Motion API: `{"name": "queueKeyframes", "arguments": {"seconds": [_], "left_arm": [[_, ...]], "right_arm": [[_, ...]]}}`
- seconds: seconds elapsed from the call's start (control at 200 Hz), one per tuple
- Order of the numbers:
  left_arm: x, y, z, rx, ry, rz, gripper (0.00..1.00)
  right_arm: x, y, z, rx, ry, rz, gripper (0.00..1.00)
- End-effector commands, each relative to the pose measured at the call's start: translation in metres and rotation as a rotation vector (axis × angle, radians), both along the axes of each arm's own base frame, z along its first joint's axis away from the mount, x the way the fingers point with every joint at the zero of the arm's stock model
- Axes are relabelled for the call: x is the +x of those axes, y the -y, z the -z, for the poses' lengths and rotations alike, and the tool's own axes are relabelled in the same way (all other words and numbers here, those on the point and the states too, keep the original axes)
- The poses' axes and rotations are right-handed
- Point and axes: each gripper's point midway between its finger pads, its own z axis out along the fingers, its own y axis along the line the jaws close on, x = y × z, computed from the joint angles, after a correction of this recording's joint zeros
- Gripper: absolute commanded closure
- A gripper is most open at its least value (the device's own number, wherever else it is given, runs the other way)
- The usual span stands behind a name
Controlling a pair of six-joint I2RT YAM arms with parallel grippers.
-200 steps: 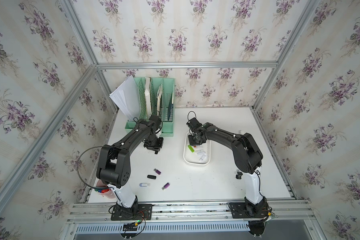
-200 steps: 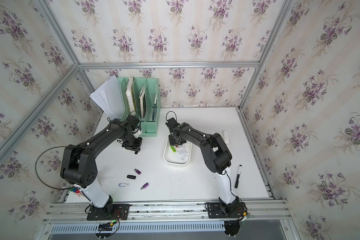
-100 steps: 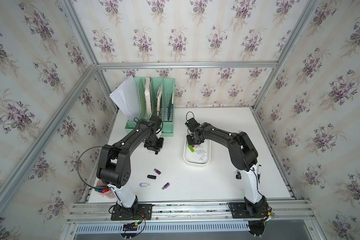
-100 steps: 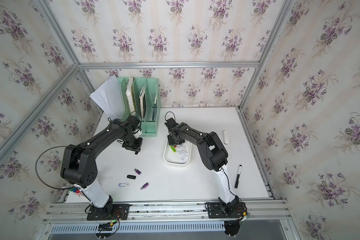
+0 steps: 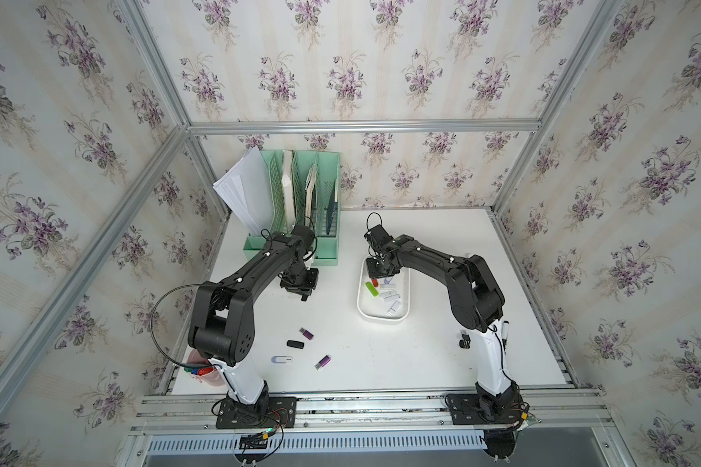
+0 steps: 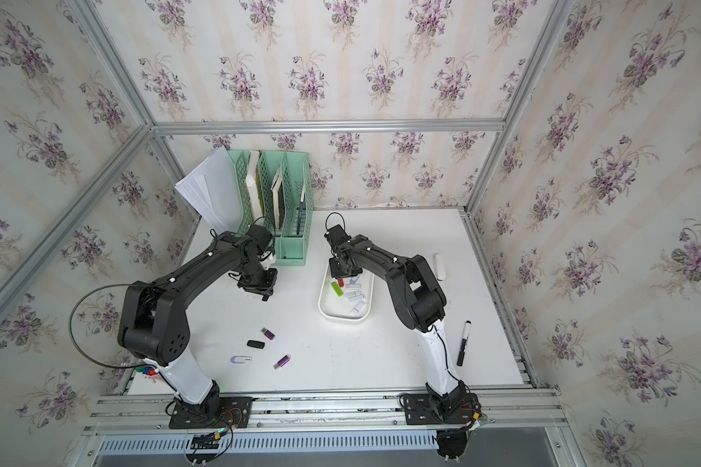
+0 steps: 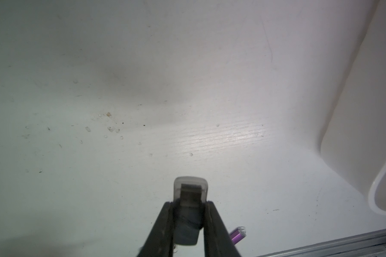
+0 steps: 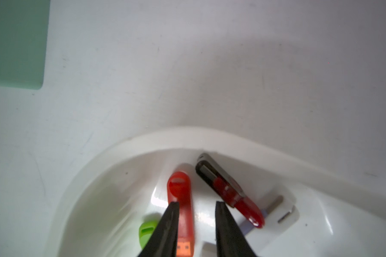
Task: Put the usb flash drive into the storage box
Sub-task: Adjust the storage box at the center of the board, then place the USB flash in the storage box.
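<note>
L gripper [image 7: 190, 205] is clamping a dark USB drive [image 7: 191, 193] w/ a clear cap. The jaws are nearly closed on its sides and the cap end is sticking out past the tips. It is hanging over bare tabletop [image 5: 381, 364] btw the mint file organizer [image 5: 300, 210] and the storage box [image 5: 383, 316], left of the box and apart from it.

R gripper [image 8: 195, 205] is sitting over the far end of the box w/ jaws parted. An orange USB drive [image 8: 180, 191] is lying on the box floor under them. One finger is overlapping its edge and a gap is showing on the other side, so nothing is being gripped. Can't tell if that finger is touching it.

Also lying in the box: a red-and-black drive [image 8: 227, 189], a green drive [image 8: 146, 231] and several white drives [image 5: 391, 297].

Four drives are lying loose on the table, near-left of the box: a purple drive [image 5: 307, 333], a black drive [image 5: 295, 344], a pale drive [image 5: 281, 359] and a second purple drive [image 5: 323, 362].

A pink pen cup [image 5: 203, 370] is standing at the near-left corner by the L arm base. A black marker [image 6: 463, 343] is lying right of the R arm.
</note>
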Motion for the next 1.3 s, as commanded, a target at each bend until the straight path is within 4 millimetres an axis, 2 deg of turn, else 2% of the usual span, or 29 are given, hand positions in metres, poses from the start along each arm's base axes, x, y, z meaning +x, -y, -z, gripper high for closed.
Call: {"name": "queueKeyframes", "arguments": {"seconds": [0.0, 0.2, 0.37, 0.45, 0.46, 0.475, 0.594, 0.699, 0.774, 0.874, 0.984, 1.154, 1.294], "left_arm": [[-0.003, -0.003, -0.001, 0.013, -0.012, -0.002, 0.76], [-0.003, 0.007, -0.020, 0.007, 0.017, 0.015, 0.76], [-0.002, 0.038, -0.041, -0.003, 0.053, 0.079, 0.76], [0.000, 0.056, -0.047, -0.012, 0.066, 0.109, 0.75], [0.000, 0.058, -0.048, -0.014, 0.069, 0.112, 0.75], [0.000, 0.062, -0.049, -0.017, 0.070, 0.118, 0.75], [0.003, 0.094, -0.056, -0.032, 0.083, 0.172, 0.75], [0.005, 0.125, -0.059, -0.037, 0.089, 0.228, 0.75], [0.005, 0.148, -0.058, -0.049, 0.084, 0.262, 0.75], [0.004, 0.171, -0.052, -0.044, 0.074, 0.304, 0.74], [0.004, 0.183, -0.046, -0.036, 0.062, 0.320, 0.74], [0.004, 0.181, -0.046, -0.027, 0.068, 0.314, 0.74], [0.002, 0.174, -0.043, 0.000, 0.062, 0.316, 0.74]], "right_arm": [[0.012, 0.012, -0.004, -0.023, 0.032, 0.024, 0.67], [0.017, 0.019, -0.035, -0.014, 0.103, 0.036, 0.67], [0.010, 0.042, -0.068, -0.012, 0.157, 0.091, 0.67], [0.000, 0.057, -0.074, -0.016, 0.158, 0.116, 0.66], [0.004, 0.071, -0.073, -0.021, 0.154, 0.149, 0.66], [0.005, 0.079, -0.074, -0.022, 0.154, 0.166, 0.66], [-0.010, 0.122, -0.066, -0.035, 0.123, 0.249, 0.65], [-0.025, 0.150, -0.053, -0.033, 0.079, 0.311, 0.65], [-0.034, 0.159, -0.040, -0.019, 0.043, 0.332, 0.64], [-0.047, 0.157, -0.026, 0.011, 0.000, 0.325, 0.64], [-0.059, 0.146, -0.017, 0.071, -0.033, 0.307, 0.64], [-0.080, 0.124, -0.007, 0.113, -0.073, 0.242, 0.63], [-0.097, 0.091, -0.010, 0.159, -0.080, 0.168, 0.63]]}}
